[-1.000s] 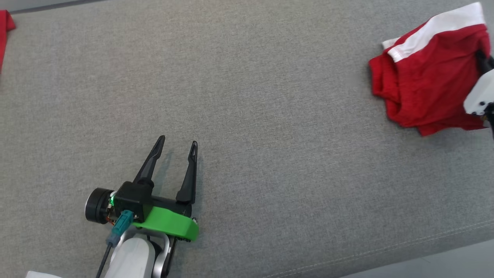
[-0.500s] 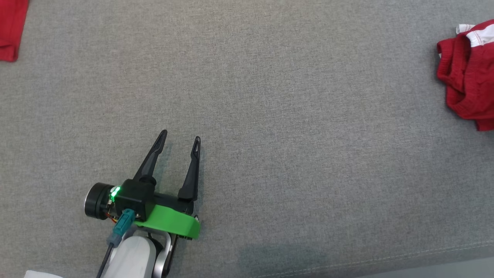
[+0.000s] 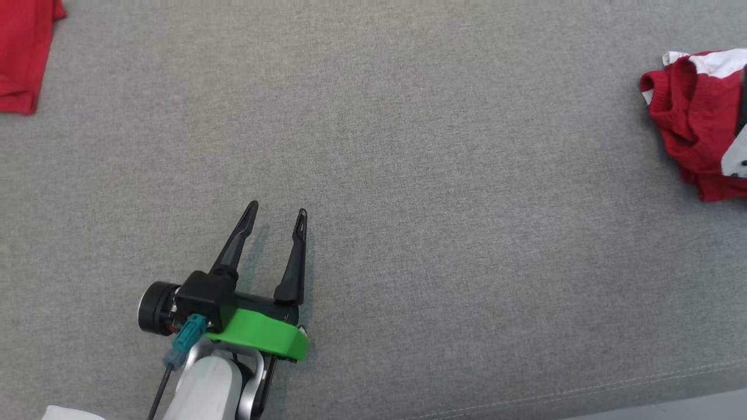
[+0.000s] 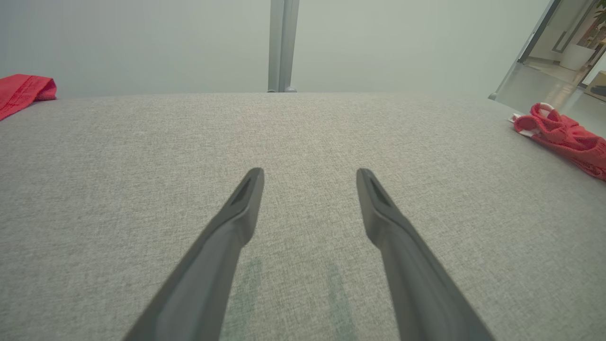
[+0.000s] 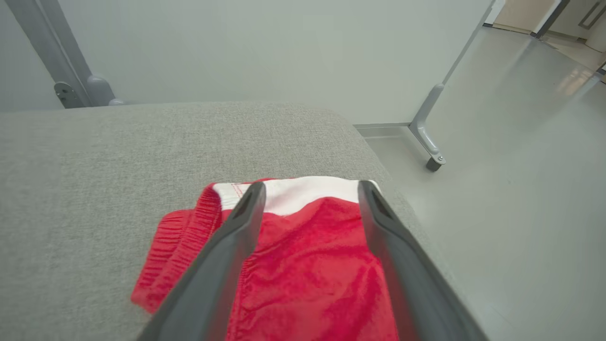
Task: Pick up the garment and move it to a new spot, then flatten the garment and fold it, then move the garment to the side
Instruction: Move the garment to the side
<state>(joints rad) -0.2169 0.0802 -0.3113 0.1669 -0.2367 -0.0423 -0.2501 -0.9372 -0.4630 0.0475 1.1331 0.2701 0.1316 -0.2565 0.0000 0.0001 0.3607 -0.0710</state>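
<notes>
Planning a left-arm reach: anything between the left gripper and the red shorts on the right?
Nothing. Head view shows bare grey upholstery between left gripper and red shorts.

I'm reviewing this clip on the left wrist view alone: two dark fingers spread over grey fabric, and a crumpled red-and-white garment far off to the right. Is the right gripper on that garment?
Observer: The right wrist view puts the right gripper over the crumpled red garment with the white waistband, fingers apart, nothing pinched between them.
Operator: How near the edge does it lie?
Observer: It lies at a rounded corner of the grey fabric cushion, with pale floor just beyond.
Operator: What does the head view show of that arm?
Observer: A pale arm housing at the right edge, overlapping the garment.
</notes>
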